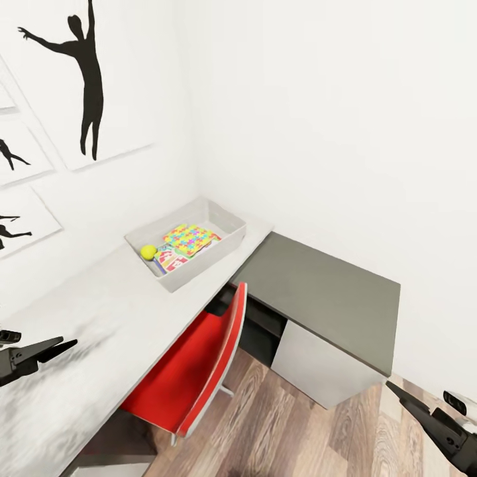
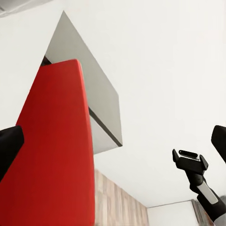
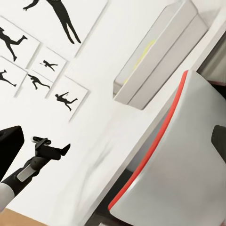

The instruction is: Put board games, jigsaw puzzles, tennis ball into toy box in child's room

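Left gripper (image 1: 56,346): lowest at the left of the head view, above the near end of the pale tabletop; fingers parted, nothing between them.
Right gripper (image 1: 405,399): low at the right over the wood-plank floor (image 1: 285,424); I cannot tell whether it is spread or closed, and I see nothing in it.
Table (image 1: 99,311): L-shaped; the long pale grey-white top runs along the left wall to the corner, where a lower dark-grey section (image 1: 324,285) with a white drawer front turns along the right wall.
Red chair (image 1: 192,377): pushed in at the pale top's front edge, seat partly beneath it.
Room: white walls; black sports-silhouette pictures (image 1: 83,73) hang above the table's back edge.
Toy box (image 1: 228,240): light-grey bin at the far end of the pale top, near the corner, beside the step down.
Inside the box: a multicoloured jigsaw puzzle (image 1: 190,238) on top, printed game boxes (image 1: 171,260) partly under it, and the tennis ball (image 1: 148,252) at the end nearer the left wall.
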Robot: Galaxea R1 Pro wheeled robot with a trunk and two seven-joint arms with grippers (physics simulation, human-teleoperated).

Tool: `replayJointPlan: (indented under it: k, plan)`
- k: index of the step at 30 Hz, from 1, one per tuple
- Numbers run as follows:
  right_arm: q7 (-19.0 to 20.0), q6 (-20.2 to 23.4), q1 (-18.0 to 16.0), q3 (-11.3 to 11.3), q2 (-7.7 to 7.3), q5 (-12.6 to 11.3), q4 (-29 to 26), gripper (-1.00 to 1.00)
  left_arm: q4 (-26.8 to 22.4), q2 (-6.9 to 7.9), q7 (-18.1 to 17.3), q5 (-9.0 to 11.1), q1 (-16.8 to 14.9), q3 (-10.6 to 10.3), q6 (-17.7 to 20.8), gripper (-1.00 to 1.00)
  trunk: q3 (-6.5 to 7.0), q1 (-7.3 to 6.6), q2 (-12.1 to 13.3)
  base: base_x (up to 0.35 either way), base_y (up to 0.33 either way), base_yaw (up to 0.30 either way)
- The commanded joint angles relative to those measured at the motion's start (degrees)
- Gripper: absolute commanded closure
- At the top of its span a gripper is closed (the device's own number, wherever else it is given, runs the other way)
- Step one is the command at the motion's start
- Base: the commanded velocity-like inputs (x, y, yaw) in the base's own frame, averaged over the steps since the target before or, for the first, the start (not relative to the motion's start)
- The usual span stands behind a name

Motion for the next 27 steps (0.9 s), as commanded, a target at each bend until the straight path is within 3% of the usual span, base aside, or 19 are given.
replayJointPlan:
  k: [1, 27]
  plan:
    - [-0.02, 0.56, 0.01, 0.01, -0.02, -0.29, -0.01, -1.0, 0.0, 0.01, -0.22, -0.03, -0.03, -0.01, 0.59, -1.0, 0.01, 0.03, -0.09, -0.012, 0.0, -0.103]
    - [-0.2, 0.57, 0.01, 0.03, -0.04, -0.21, 0.05, -1.0, -0.45, 0.5, -0.22, -0.21, 0.05, 0.37, 0.9, -1.0, 2.39, 0.03, -0.09, -0.001, 0.0, -0.167]
